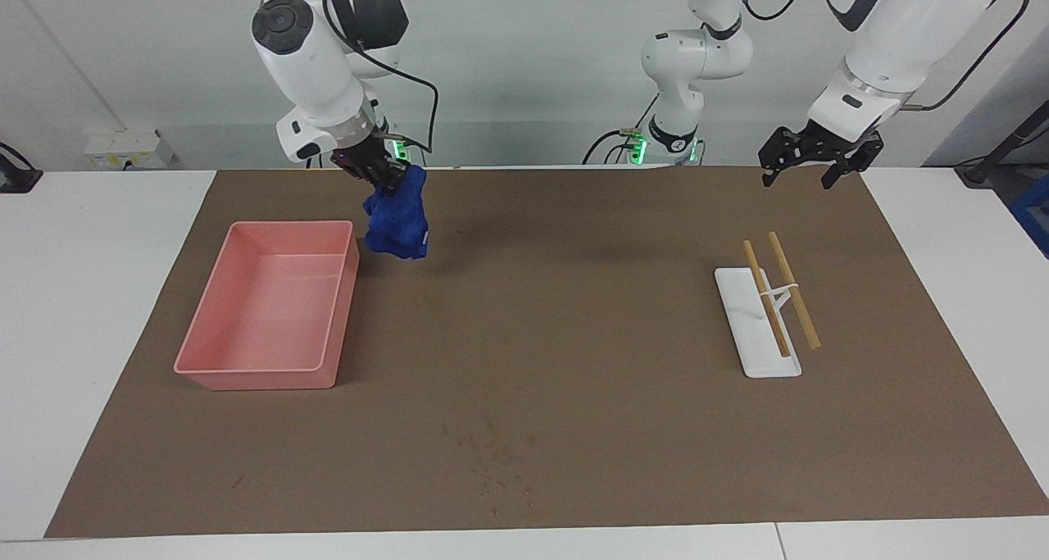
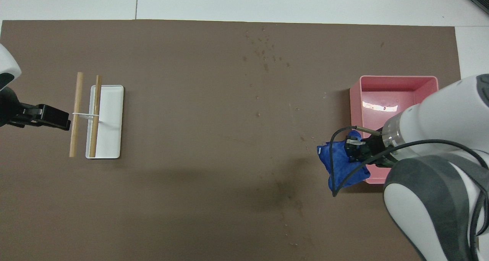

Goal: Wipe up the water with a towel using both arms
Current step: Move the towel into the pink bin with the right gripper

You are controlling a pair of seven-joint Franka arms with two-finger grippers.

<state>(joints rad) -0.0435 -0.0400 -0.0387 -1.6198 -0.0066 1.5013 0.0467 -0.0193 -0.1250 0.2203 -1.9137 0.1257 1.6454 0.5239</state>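
Fingers of the right gripper are clamped on the towel, which hangs bunched in the air over the brown mat, just beside the corner of the pink tray nearest the robots. The water is seen as small dark specks on the mat, well apart from the towel and much farther from the robots. The carrying step is judged to be in hand: the towel is lifted but not yet brought over the tray. Next, the towel would need to be carried over the pink tray and released into it. The left gripper, fingers spread apart, is held waiting over the mat's edge near the white holder with its two wooden sticks.
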